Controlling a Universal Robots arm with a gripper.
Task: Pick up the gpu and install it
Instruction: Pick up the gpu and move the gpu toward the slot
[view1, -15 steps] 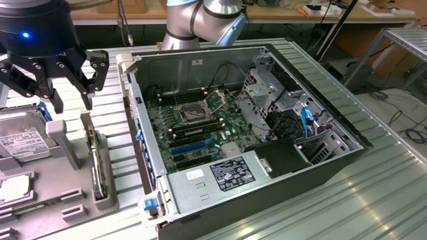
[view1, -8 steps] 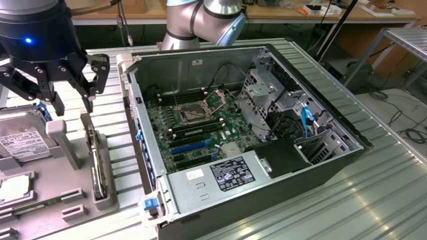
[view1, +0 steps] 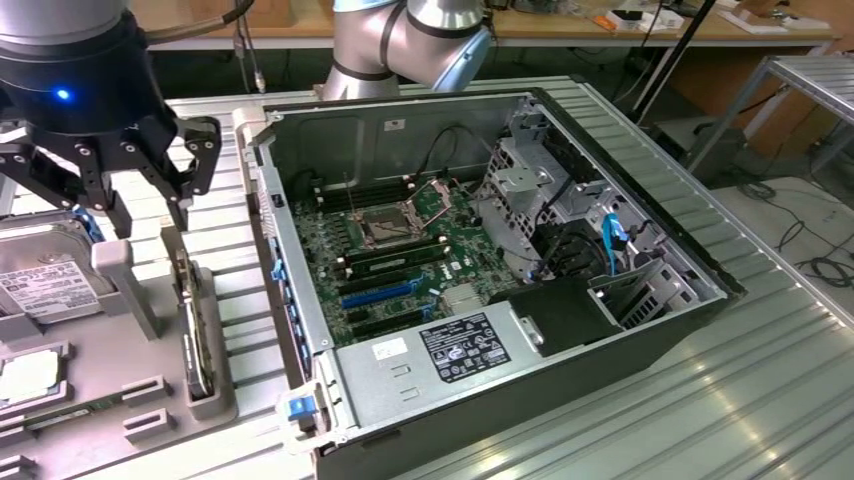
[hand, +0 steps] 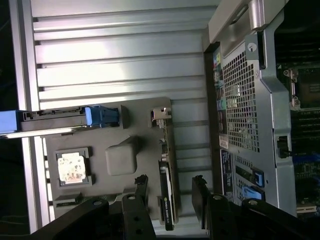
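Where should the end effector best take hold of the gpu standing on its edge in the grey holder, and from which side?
Probably its upper long edge, pinched across the two flat faces, from straight above. The gpu stands on edge in the grey holder, so its top edge is free; the open end effector has a finger on each side of it.

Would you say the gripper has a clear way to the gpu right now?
Probably yes: the gripper hangs open above the gpu, fingers either side of its upper edge, nothing in between.
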